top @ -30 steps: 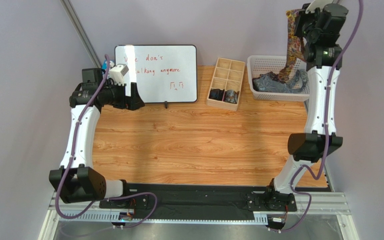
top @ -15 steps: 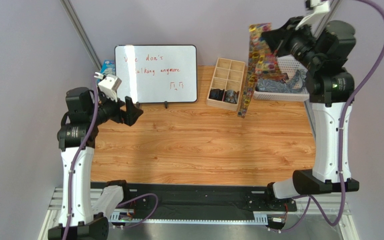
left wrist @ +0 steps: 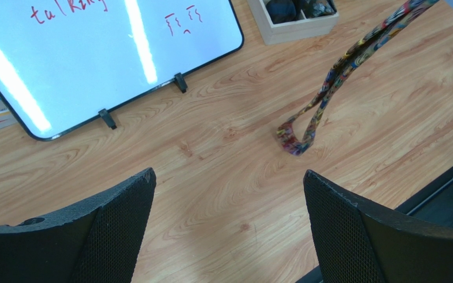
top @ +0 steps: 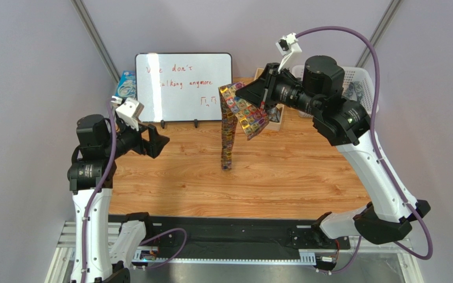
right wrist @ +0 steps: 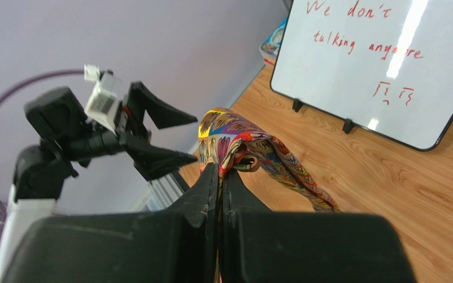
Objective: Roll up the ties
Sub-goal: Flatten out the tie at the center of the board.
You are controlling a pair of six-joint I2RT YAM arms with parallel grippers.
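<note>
My right gripper [top: 239, 94] is shut on the top of the multicoloured yellow-red floral tie [top: 229, 132], held above the middle of the table. The tie hangs doubled, and its lower fold touches the wood in the left wrist view [left wrist: 294, 143]. In the right wrist view the jaws [right wrist: 220, 171] pinch the tie [right wrist: 243, 144] tightly. My left gripper [top: 157, 141] is open and empty, left of the tie, its fingers [left wrist: 102, 227] spread wide over bare wood. Dark ties lie in the white basket [top: 362, 76] at the back right.
A whiteboard [top: 184, 87] with red writing stands at the back left. A wooden compartment box [left wrist: 297, 26] holding dark rolled ties sits behind the hanging tie, partly hidden by my right arm in the top view. The table's front edge has a black rail [top: 235, 233].
My right arm has swung the floral tie from above the basket leftward over the table's middle. My left arm has drawn back and risen slightly, still open.
</note>
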